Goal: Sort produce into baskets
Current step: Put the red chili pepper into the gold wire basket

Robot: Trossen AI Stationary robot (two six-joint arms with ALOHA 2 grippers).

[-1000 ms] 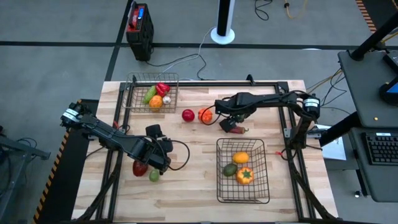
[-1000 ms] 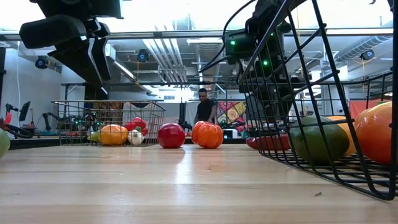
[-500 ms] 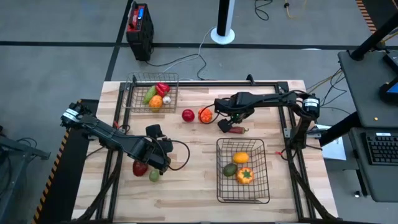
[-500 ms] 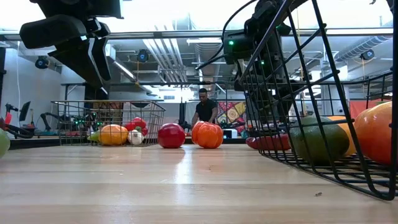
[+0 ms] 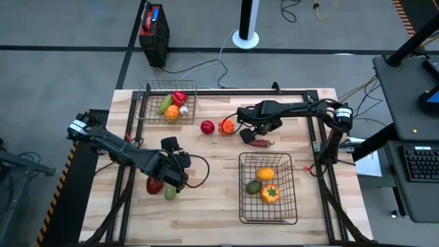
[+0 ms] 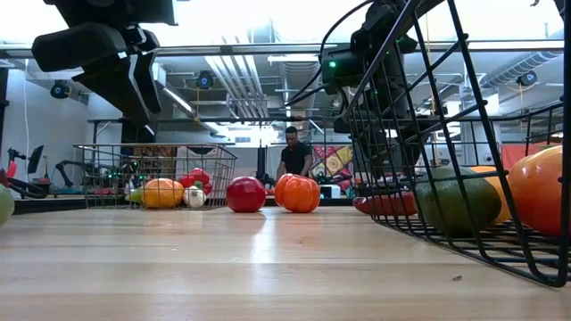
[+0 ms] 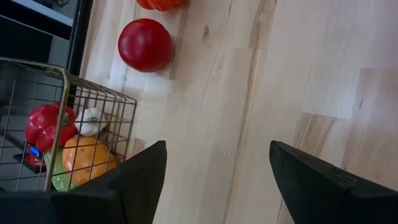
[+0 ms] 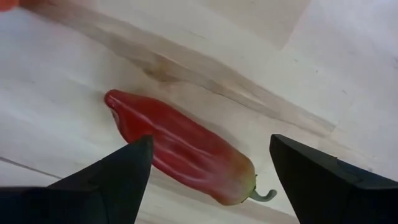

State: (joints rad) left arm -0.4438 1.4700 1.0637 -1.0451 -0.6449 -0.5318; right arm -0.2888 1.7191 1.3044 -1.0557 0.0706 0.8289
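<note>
A long red pepper (image 5: 260,143) lies on its side on the table; it also shows in the right wrist view (image 8: 180,151) and the low view (image 6: 385,203). My right gripper (image 5: 251,130) is open just above it and touches nothing; in the right wrist view (image 8: 211,180) a finger stands on either side of the pepper. My left gripper (image 5: 174,159) is open and empty, raised above the near left of the table (image 7: 217,180). A red ball-shaped piece (image 5: 207,127) and an orange one (image 5: 226,127) rest on the table left of the pepper.
The smaller basket (image 5: 168,88) at the far left holds several pieces. The larger basket (image 5: 241,206) at the near right holds three. A red piece (image 5: 154,185) and a green piece (image 5: 169,194) lie by my left arm. A person (image 6: 293,156) stands beyond the table.
My right gripper has opened wider and turned a little above the red pepper. The pepper lies where it was and now shows more fully in the high view.
</note>
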